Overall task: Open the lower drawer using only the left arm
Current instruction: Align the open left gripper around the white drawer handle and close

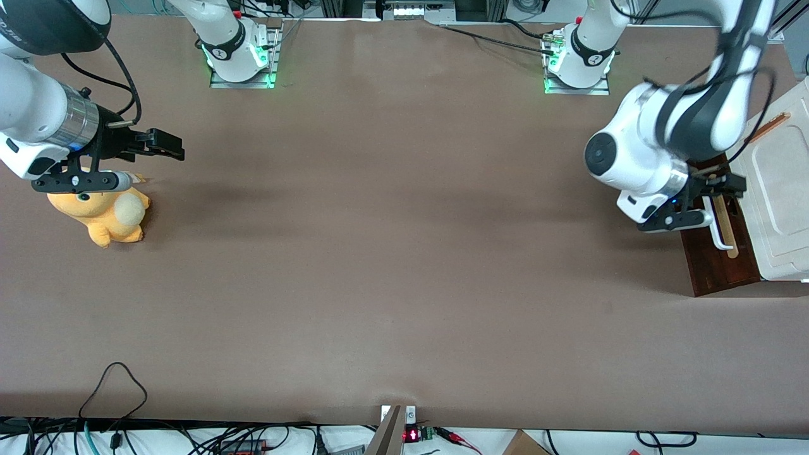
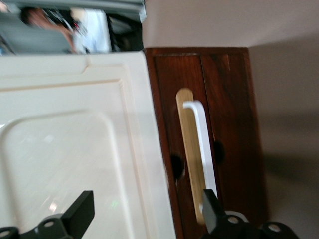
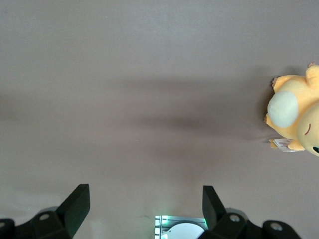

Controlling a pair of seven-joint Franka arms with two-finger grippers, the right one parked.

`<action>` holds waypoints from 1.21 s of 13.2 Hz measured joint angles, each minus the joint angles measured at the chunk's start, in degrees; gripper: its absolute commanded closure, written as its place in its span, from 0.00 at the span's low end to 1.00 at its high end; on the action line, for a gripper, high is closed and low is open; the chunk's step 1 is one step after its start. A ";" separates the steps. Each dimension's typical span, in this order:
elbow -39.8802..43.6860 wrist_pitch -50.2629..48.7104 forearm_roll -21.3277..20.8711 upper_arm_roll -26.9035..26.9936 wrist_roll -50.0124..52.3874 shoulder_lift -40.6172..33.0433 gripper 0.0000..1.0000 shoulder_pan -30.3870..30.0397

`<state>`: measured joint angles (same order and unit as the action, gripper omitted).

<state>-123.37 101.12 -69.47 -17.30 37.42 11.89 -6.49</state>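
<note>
The left arm's hand (image 1: 717, 183), fingers spread wide, hovers over the lower drawer (image 1: 720, 259) below the cream cabinet (image 1: 784, 189), and only the wrist view shows one finger (image 2: 212, 211) just beside the white handle (image 2: 204, 144).

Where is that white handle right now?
The handle sits on the drawer front at the working arm's end, directly under the open claw.

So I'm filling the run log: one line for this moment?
left arm gripper: open, above white bar handle | lower drawer: handle ungrasped
</note>
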 measured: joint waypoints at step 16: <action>-6.14 -0.74 -9.37 6.09 15.68 8.99 0.09 3.89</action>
<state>-129.51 100.38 -78.84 -11.21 53.10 20.88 -2.60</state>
